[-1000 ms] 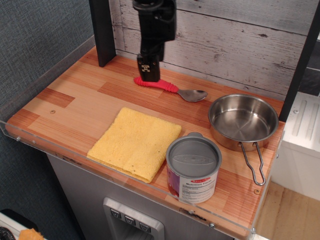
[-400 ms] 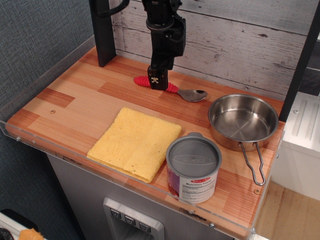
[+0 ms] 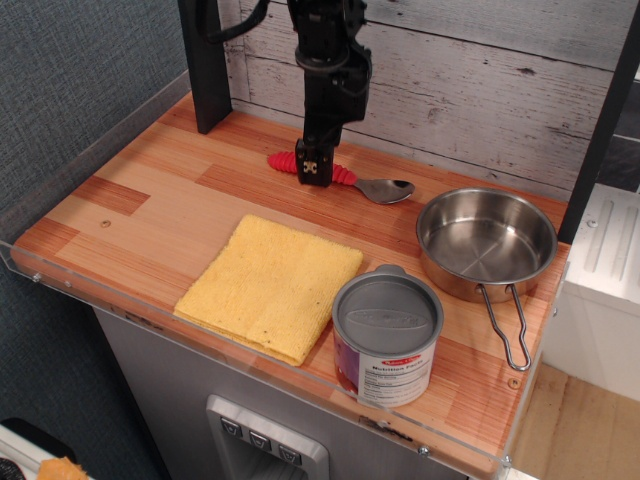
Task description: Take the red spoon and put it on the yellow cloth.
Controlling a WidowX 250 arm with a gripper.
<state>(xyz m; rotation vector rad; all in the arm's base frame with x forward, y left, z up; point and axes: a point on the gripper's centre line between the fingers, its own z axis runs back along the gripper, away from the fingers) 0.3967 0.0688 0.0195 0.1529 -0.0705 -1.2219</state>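
Gripper (image 3: 314,176): black, narrow, hanging straight down from a dark jointed arm, its tip lowered onto the middle of the red spoon's handle. The fingers straddle the handle and look closed on it, though the tip is too small and dark to confirm a firm clamp.

Red spoon (image 3: 343,178): thick ribbed red plastic handle, shiny silver oval bowl. It lies flat on the wood at the back of the table, directly beneath the gripper, handle showing on both sides of the tip and the bowl pointing away to the right.

Yellow cloth (image 3: 270,285): roughly square, flat, nubby terry texture, folded with a layered edge along its near side. Placed in front of the gripper, toward the table's near edge, well apart from the spoon.

Tin can (image 3: 386,338): cylindrical, grey lid, red-and-white label; in front and right of the gripper, just beside the cloth's right corner.

Steel pan (image 3: 486,243): round, shallow, polished, with a wire loop handle; right of the gripper, beyond the spoon's bowl.

Table (image 3: 150,200): striped wood planks, clear plastic rim, whitewashed board backing.

Change from 0.4 s ago: the gripper sits slightly lower on the handle; spoon, cloth, can and pan are unmoved.
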